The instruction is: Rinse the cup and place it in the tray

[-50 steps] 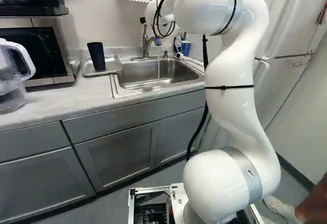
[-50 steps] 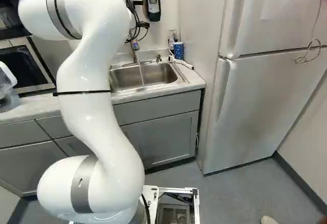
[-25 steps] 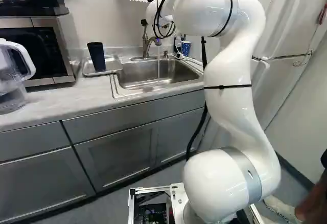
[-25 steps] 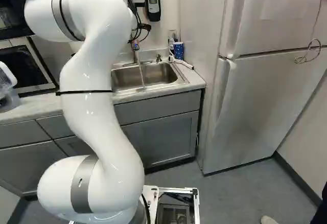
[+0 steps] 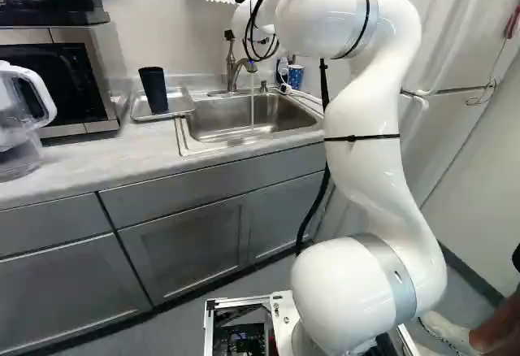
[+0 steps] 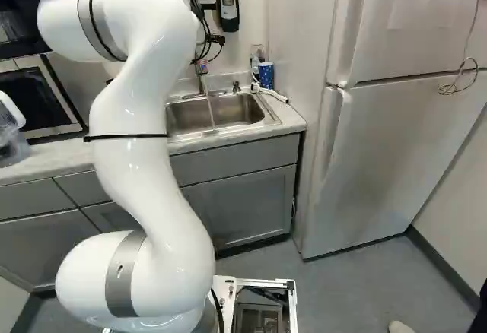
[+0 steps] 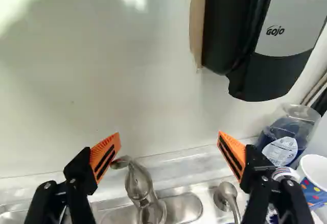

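The dark blue cup (image 5: 153,89) stands in the shallow metal tray (image 5: 182,106) on the counter to the left of the sink in the left base view, its wider end up; I cannot see into it. Beside the tray, a thin stream of water (image 5: 252,106) falls from the curved metal faucet (image 5: 235,73) into the stainless-steel sink (image 5: 219,120).

My gripper (image 6: 217,39) is high at the back of the sink. In the wrist view, the two fingers of the gripper (image 7: 169,138) stand wide apart with nothing gripped between their ribbed orange pads (image 7: 106,157). One fingertip is close by the faucet's lever in that view; I cannot tell whether they touch. Smooth pale wall (image 7: 117,81) fills the view ahead, and a black-and-gray dispenser (image 7: 281,40) hangs on it, above and beyond the other finger.

Near that finger, a clear plastic bottle (image 7: 286,132) with blue liquid inside stands by the wall, just beside a paper cup (image 7: 314,180) patterned with colored dots. What the paper cup holds I cannot tell.

At the left of the left base view, a clear pitcher (image 5: 20,124) with a white handle sits on the mottled gray countertop (image 5: 97,165), near a steel-trimmed microwave (image 5: 101,63). The tall, smooth refrigerator (image 6: 380,158) bounds the space just past the counter's end in the right base view.
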You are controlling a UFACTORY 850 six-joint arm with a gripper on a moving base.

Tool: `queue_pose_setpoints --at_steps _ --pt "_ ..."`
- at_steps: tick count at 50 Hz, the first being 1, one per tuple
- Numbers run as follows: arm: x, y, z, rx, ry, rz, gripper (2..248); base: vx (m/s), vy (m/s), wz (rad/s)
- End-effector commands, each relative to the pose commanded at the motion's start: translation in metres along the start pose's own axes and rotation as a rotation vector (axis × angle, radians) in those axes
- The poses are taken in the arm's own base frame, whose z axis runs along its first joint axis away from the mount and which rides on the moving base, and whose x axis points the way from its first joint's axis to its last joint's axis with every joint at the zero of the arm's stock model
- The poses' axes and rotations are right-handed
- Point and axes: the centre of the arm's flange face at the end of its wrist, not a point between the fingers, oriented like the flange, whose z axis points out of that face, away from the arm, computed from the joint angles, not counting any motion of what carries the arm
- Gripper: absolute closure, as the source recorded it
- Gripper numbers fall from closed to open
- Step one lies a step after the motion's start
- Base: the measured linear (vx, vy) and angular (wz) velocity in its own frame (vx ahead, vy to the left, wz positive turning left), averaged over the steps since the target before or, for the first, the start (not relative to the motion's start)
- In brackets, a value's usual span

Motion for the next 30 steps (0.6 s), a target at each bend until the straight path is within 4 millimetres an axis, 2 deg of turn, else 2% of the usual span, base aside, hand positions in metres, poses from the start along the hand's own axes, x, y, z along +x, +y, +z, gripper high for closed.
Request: queue_pose_setpoints --at_steps 14,30 --pt "0.0016 0.0098 -0.0057 -0.011 0.01 0.003 3 0.0 0.0 0.0" --pt "0.0016 0.0097 -0.0063 -0.011 0.01 0.003 3 0.0 0.0 0.0"
